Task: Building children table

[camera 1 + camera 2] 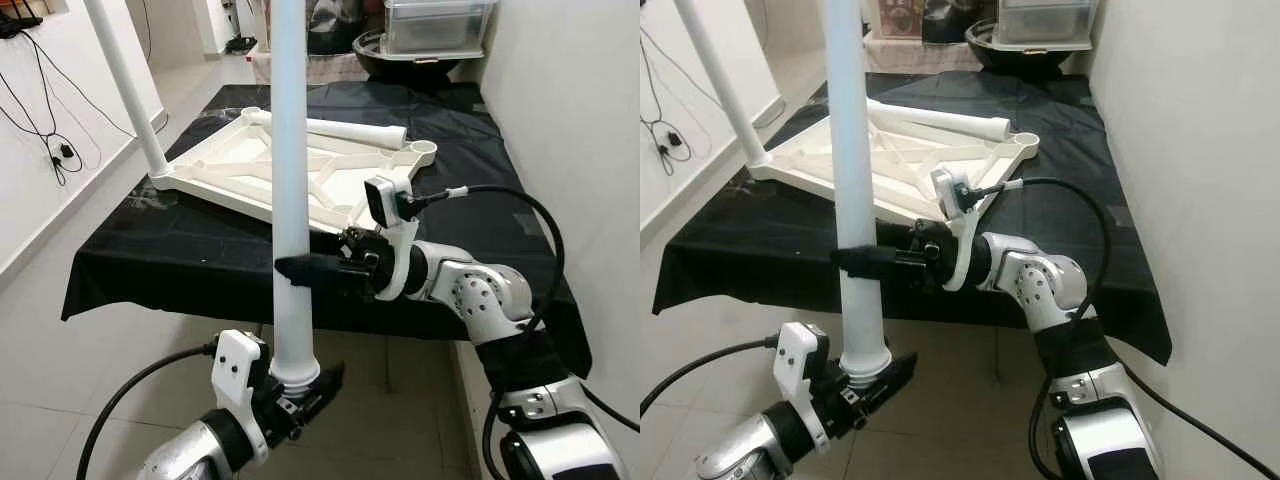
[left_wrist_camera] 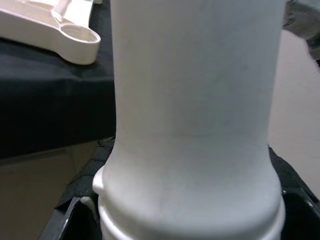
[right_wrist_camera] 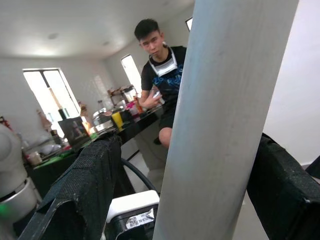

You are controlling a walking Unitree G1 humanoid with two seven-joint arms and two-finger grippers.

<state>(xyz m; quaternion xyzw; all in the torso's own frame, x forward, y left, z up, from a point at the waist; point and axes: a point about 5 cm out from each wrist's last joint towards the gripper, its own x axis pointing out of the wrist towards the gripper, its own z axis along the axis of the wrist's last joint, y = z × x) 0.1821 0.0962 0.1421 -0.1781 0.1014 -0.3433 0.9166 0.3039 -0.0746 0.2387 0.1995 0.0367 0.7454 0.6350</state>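
A long white table leg [image 1: 290,180] stands upright in front of the black-draped table [image 1: 180,250]. My left gripper [image 1: 300,388] is shut on the leg's ringed lower end. My right gripper [image 1: 298,268] is open around the leg about a third of the way up, with its black fingers [image 3: 90,185] on both sides of the tube. The white tabletop frame [image 1: 300,175] lies upside down on the cloth. One leg [image 1: 128,90] is fitted at the frame's left corner, and another leg [image 1: 355,131] lies across it. A round corner socket [image 1: 423,149] stands open near my right wrist.
A clear plastic bin [image 1: 438,25] and a dark basin sit behind the table. A white wall runs close along the right side. Cables [image 1: 55,150] hang on the left wall above tiled floor. A person [image 3: 162,75] in a dark top shows in the right wrist view.
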